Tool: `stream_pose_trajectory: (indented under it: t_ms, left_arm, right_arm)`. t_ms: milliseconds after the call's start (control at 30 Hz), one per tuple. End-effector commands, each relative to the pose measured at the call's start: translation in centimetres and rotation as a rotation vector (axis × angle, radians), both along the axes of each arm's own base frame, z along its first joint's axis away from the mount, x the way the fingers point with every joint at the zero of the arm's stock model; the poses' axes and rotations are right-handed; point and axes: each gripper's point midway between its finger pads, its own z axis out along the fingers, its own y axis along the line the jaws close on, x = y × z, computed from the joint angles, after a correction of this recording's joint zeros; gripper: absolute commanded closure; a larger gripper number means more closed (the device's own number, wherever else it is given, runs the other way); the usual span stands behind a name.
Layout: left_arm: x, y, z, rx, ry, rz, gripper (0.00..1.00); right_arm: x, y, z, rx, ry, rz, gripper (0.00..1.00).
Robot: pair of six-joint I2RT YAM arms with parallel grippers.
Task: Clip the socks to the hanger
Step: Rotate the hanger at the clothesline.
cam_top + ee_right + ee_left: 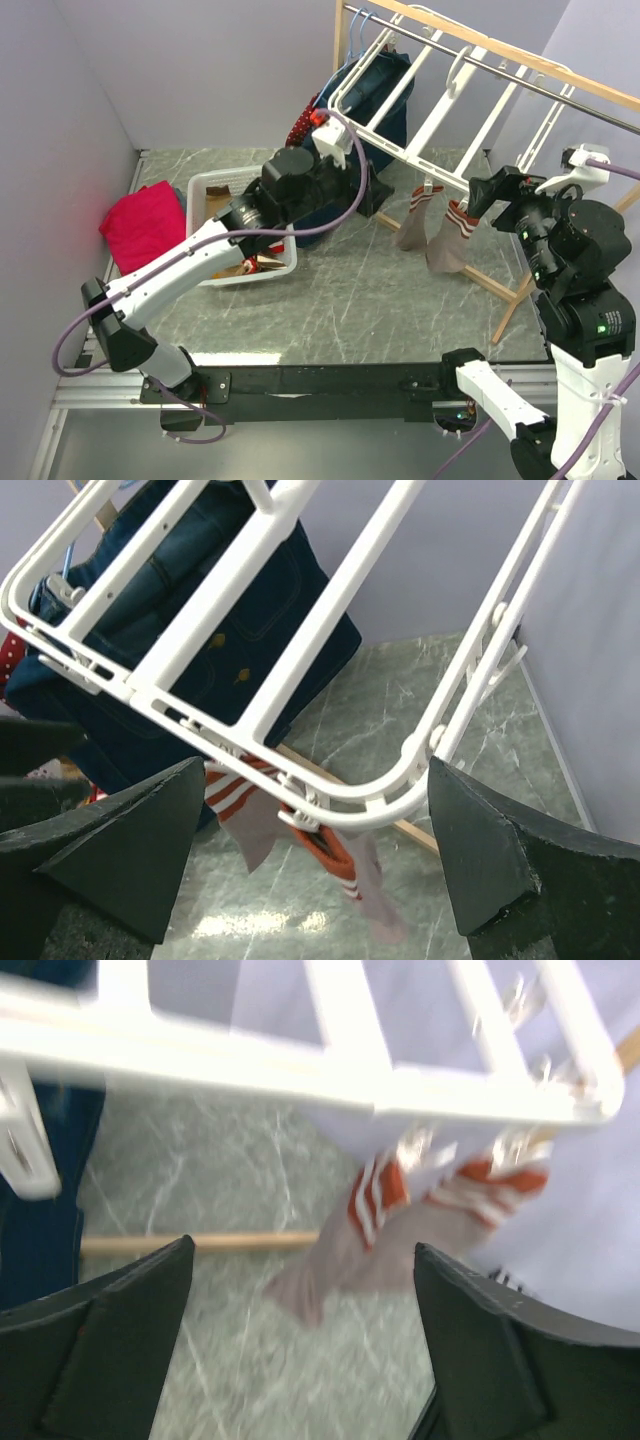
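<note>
Top view: hanger (440, 110) hangs tilted off wooden rail (520, 60), with 2 socks (412, 225) clipped under its near edge. White basket (215, 185) left of hanger probably holds the rest. Navy garment (385, 110) hangs behind hanger.

Left wrist: left gripper (302, 1260) spread, empty, below hanger bar, aimed at socks.

Right wrist: right gripper (318, 770) spread, empty, hanger's rounded corner framed between its fingers, contact unclear.

Pull away slowly. Frame likely swings, and its dangling clips could snag fingers.
</note>
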Motion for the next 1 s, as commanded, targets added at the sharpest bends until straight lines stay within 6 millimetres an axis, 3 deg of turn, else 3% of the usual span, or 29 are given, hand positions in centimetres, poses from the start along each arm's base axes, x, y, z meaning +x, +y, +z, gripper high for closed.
stream_pose_trajectory:
  t_ms: [0, 33, 233, 500, 633, 767, 967]
  left_arm:
    - [1.4, -0.4, 3.5, -0.055, -0.041, 0.050, 0.10]
    - [1.7, -0.4, 4.5, -0.071, -0.050, 0.065, 0.12]
    - [4.7, -0.5, 4.1, -0.035, -0.025, 0.160, 0.31]
    - [7.6, 0.4, 4.2, -0.025, -0.027, 0.229, 0.48]
    - [8.5, 0.6, 4.7, -0.029, -0.038, 0.238, 0.50]
    - [8.8, 0.3, 5.0, -0.027, -0.047, 0.238, 0.49]
    - [8.1, 0.1, 5.3, -0.058, -0.043, 0.204, 0.39]
  right_arm:
    - [0.3, -0.6, 0.9, -0.003, 0.006, -0.034, 0.02]
    - [0.3, -0.9, 1.0, -0.004, 0.006, -0.048, 0.02]
    - [1.0, -1.2, 0.4, -0.009, 0.035, -0.061, 0.03]
    - [0.5, 1.9, -0.6, -0.027, 0.003, 0.130, 0.11]
    - [0.2, 3.5, -1.4, -0.024, 0.008, 0.220, 0.14]
    - [-0.6, 4.8, -1.0, -0.014, -0.026, 0.304, 0.15]
    - [-1.1, 3.4, -1.0, -0.015, -0.034, 0.226, 0.15]
